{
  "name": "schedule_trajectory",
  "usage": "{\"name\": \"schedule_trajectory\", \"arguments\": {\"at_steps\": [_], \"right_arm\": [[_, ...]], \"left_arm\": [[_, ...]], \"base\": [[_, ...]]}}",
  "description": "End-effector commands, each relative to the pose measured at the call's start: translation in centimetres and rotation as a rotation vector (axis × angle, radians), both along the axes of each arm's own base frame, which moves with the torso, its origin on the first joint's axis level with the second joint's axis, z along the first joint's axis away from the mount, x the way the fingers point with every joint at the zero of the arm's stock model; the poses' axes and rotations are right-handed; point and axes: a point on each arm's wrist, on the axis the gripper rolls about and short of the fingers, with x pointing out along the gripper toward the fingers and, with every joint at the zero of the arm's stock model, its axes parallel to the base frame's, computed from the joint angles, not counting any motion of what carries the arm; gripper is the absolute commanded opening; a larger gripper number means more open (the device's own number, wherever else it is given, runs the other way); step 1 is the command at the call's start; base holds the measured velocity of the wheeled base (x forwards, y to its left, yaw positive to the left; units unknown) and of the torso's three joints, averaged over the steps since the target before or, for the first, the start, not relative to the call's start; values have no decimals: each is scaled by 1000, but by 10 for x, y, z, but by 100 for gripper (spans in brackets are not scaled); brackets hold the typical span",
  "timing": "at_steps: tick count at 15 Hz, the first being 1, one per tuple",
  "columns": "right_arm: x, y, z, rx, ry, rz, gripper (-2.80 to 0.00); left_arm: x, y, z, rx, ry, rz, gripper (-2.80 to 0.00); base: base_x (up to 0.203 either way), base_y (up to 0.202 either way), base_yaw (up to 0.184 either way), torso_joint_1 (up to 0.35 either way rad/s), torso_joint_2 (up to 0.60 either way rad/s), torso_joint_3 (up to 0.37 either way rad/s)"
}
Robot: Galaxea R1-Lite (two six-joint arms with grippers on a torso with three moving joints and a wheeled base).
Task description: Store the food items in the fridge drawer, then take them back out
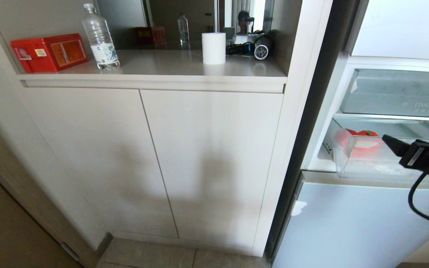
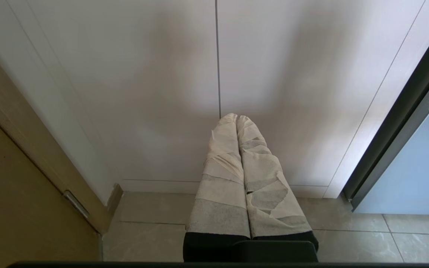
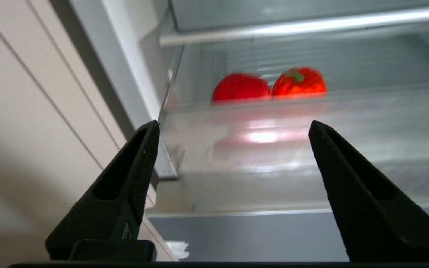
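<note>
Right gripper (image 3: 233,126) spread wide, empty, before the fridge drawer (image 3: 274,156) — two red food items (image 3: 241,87) inside.

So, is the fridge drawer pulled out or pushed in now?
Pulled out: the fridge drawer juts forward past the fridge front, with two red food items inside.

Fridge drawer (image 3: 274,149) pulled out, top open; shelf rail (image 3: 304,26) overhangs the back. Two red food items (image 3: 270,86) fill its left rear; front wall blocks level entry.
</note>
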Motion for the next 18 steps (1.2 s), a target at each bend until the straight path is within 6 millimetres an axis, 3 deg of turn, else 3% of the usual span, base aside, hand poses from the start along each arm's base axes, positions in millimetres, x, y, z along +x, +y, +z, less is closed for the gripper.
{"name": "schedule_trajectory", "arguments": {"at_steps": [1,4,9,18], "right_arm": [[-3,-24,32,17,53,-25,0],[10,-66,68,46,130,4,0],[68,-140,42,54,302,-26,0],[106,-166,18,25,379,2,0]], "left_arm": [[0,0,0,1,0,1,-280],[0,0,0,1,0,1,-280],[0,0,0,1,-1,1,-280],[0,0,0,1,0,1,-280]], "base": [[0,0,0,0,0,0],[0,0,0,0,0,0],[0,0,0,0,0,0],[0,0,0,0,0,0]]}}
